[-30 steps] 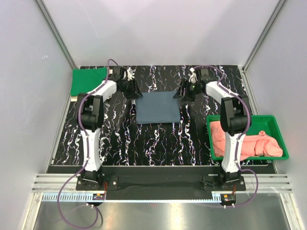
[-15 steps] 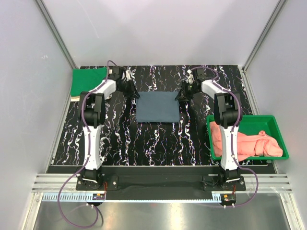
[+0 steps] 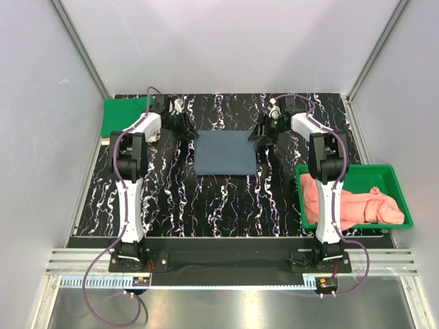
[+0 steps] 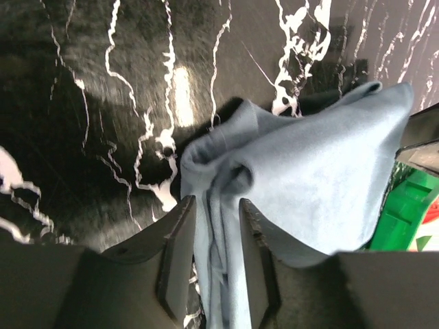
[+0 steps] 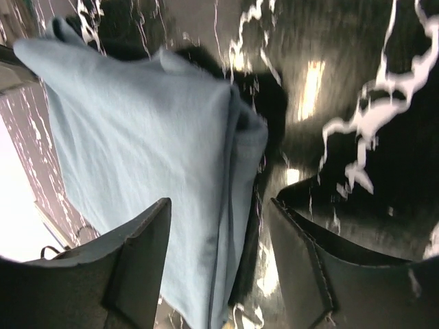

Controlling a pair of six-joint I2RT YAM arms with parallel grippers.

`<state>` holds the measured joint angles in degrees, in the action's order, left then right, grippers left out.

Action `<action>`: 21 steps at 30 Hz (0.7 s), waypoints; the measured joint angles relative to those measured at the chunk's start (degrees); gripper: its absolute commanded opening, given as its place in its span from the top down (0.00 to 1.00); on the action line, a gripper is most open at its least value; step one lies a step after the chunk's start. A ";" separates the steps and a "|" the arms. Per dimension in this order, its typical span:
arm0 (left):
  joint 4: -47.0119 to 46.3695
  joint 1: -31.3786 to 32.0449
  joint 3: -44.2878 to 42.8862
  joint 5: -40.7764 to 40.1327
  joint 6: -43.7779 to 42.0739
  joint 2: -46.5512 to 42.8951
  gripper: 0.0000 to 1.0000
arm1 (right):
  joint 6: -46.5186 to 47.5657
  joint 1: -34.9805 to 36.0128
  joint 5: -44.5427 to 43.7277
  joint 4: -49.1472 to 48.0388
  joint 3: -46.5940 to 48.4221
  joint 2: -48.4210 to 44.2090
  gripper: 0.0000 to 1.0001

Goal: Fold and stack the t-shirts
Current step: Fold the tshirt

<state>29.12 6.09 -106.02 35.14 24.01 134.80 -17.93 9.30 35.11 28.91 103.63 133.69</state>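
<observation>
Left hand [image 4: 214, 214] part open at blue t-shirt's 11 o'clock corner; right hand [image 5: 219, 205] spread wide astride the 1 o'clock corner.

folded slate-blue cotton t-shirt [image 3: 226, 152]: plain blue-grey — paler blue in the wrist views
folded green cloth t-shirt [image 3: 125, 116]: solid green
crumpled salmon-pink garments [image 3: 350, 205]: plain salmon pink
rectangular green plastic bin [image 3: 346, 167]: bright green
glossy black tabletop [image 3: 171, 199]: black with white marble-like veins
white-and-black robot arms [image 3: 132, 212]: white shells, black joints
</observation>
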 measured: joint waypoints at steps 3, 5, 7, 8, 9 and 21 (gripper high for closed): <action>0.81 -0.11 1.73 -0.13 -0.04 -2.54 0.58 | 0.44 -0.11 0.00 1.22 -1.88 -1.66 0.34; 1.27 -0.02 4.33 -0.11 -0.24 -5.62 0.57 | 0.87 -0.15 0.07 1.66 -2.45 -2.29 0.35; 1.22 0.24 7.21 -0.13 -0.55 -9.05 0.57 | 1.42 -0.15 0.31 1.86 -2.47 -2.38 0.38; 1.22 0.48 8.59 -0.15 -0.74 -10.51 0.57 | 1.75 -0.15 0.48 2.05 -2.47 -2.38 0.43; 1.01 0.79 10.19 -0.26 -1.05 -12.00 0.57 | 2.03 -0.15 0.52 2.36 -2.47 -2.38 0.46; 1.25 5.46 23.37 -4.07 -1.68 -15.72 0.58 | 3.69 -0.15 -0.57 3.15 -2.45 -2.34 0.61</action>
<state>30.37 11.55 -82.65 31.07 22.33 119.09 -14.24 9.15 34.54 32.05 101.19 131.35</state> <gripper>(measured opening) 0.399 0.355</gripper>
